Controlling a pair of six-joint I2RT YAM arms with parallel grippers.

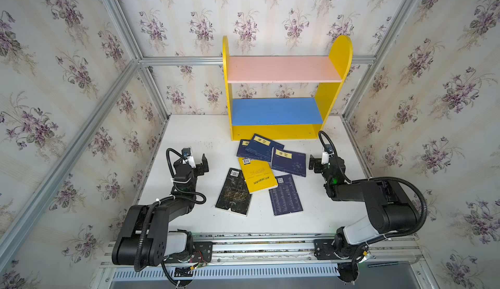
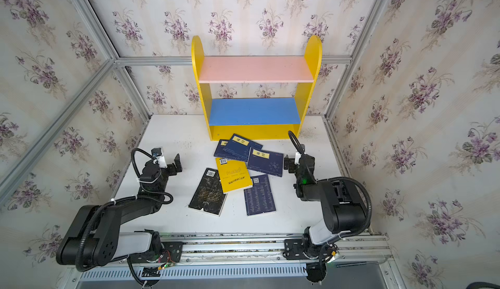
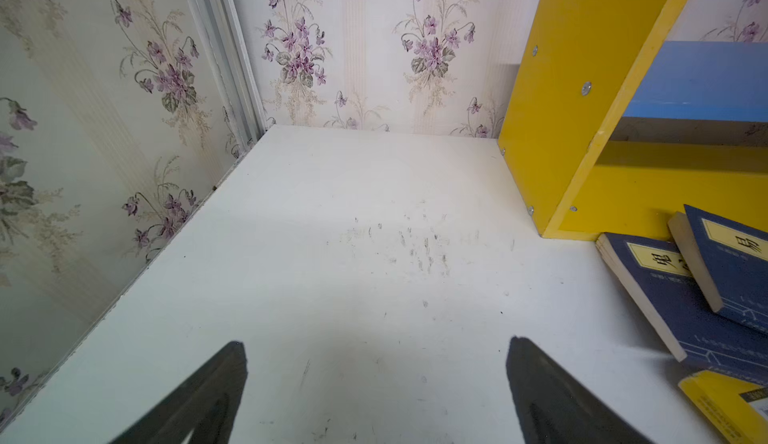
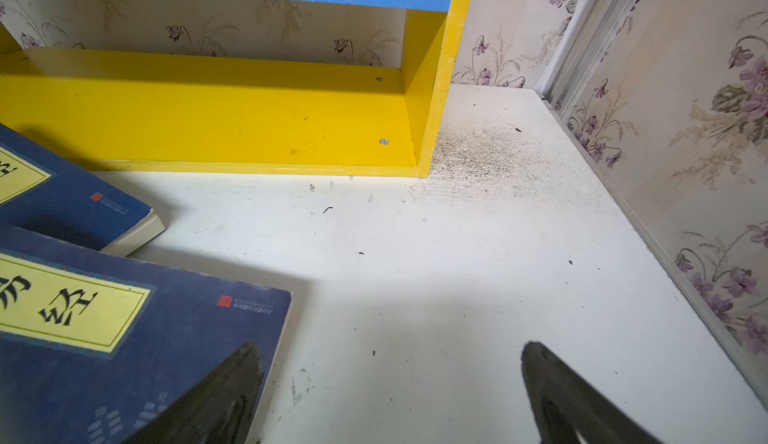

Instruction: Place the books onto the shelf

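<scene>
L hand (image 3: pixel 376 344): fingers (image 3: pixel 208 396) spread wide, nothing between them; over bare white surface (image 1: pixel 189 132), left of the bk pile, clear of it

Bks: all six on surface in front of shelf (image 1: pixel 328 95), loose overlapping pile. L→R:
- black bk (image 1: pixel 234 193): front-left of pile, closest to L hand, barcode end toward shelf
- yellow bk (image 1: pixel 258 176): centre, lies over black bk's right edge and over a corner of front navy bk (image 1: pixel 286 197)
- rear-left navy bk (image 1: pixel 241 148): mostly covered by tilted navy bk (image 1: pixel 263 145), which rests on it w/ one edge raised (left wrist view); tilted bk's far corner right at shelf base, contact unclear
- right navy bk (image 1: pixel 289 163): yellow label up, overlaps tilted navy bk's corner, meets yellow bk's far-right corner

shelf: upright at back of surface against the wallpapered wall, right of centre; pink board (image 1: pixel 281 69) upper, blue board (image 1: pixel 276 111) lower

R hand (image 4: pixel 390 346): spread wide, nothing clamped; just beside right navy bk's right edge in both top views; in right wrist view one of its fingers (image 4: pixel 216 400) overlaps that bk's corner, touching or not can't tell
</scene>
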